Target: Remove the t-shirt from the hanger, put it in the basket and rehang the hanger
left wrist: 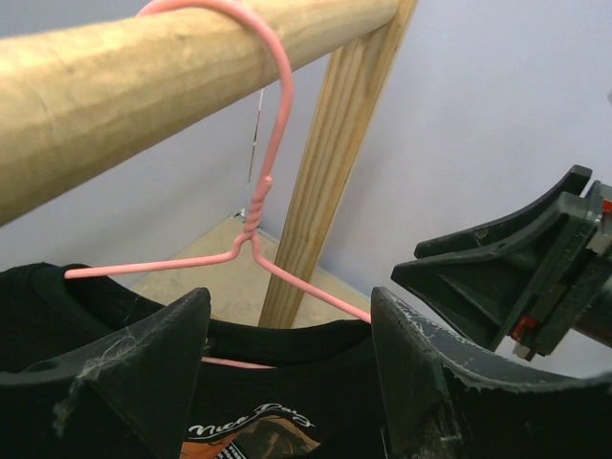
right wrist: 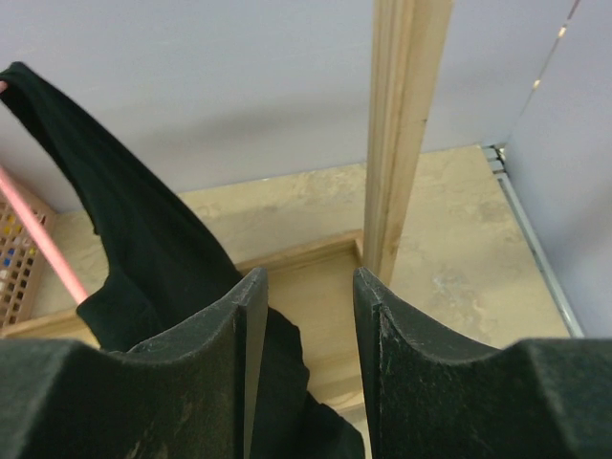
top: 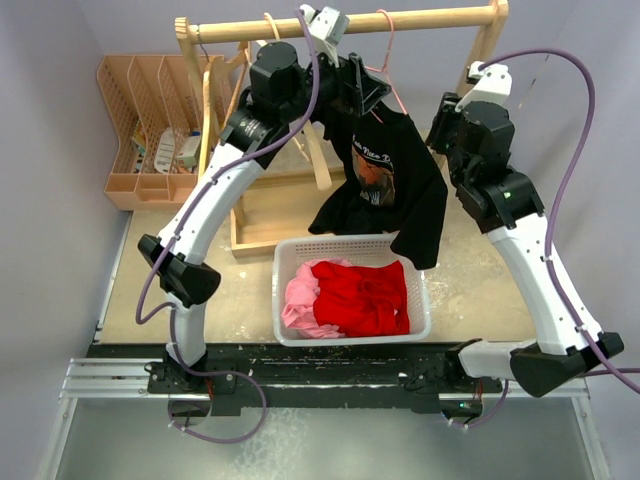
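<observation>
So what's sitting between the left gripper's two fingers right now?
The collar of the black t-shirt and a short run of the pink hanger wire, shown in the left wrist view.

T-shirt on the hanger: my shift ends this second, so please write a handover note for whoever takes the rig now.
The left gripper is open, its fingers either side of the collar of the black t-shirt.
The right gripper is part open and empty, a little to the right of the shirt.
The shirt hangs on the pink hanger, which is hooked over the wooden rail.
Done: both arms are placed near the shirt.
Left: grip it and pull it off the hanger.
</observation>
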`<state>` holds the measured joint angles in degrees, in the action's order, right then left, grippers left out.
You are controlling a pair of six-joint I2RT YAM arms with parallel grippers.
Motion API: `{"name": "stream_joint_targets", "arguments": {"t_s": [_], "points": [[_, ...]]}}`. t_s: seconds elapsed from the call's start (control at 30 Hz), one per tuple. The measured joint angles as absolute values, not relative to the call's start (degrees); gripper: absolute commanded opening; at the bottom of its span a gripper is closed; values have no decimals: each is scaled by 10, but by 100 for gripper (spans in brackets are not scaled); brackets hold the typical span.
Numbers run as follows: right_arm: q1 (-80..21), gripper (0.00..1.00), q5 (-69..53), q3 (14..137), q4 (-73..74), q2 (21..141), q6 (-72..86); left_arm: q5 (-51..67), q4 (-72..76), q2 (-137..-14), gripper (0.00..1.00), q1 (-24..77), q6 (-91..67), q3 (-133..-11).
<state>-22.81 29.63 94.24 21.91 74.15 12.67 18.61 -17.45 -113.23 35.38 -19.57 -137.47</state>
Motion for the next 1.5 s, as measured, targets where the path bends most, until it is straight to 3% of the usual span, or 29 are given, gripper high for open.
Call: {"name": "stream_joint_targets", "arguments": {"t_s": [0.63,1.2,1.5], "points": [[-228,43,209,894,191,737,135,128,-136,-1090,69,350,-250,-1272],[-239,41,149,887,189,719,135,147,-114,-1094,67,366,-279,-1289],[-297,41,153,887,189,720,132,145,-114,-1115,63,375,-279,-1318]]}}
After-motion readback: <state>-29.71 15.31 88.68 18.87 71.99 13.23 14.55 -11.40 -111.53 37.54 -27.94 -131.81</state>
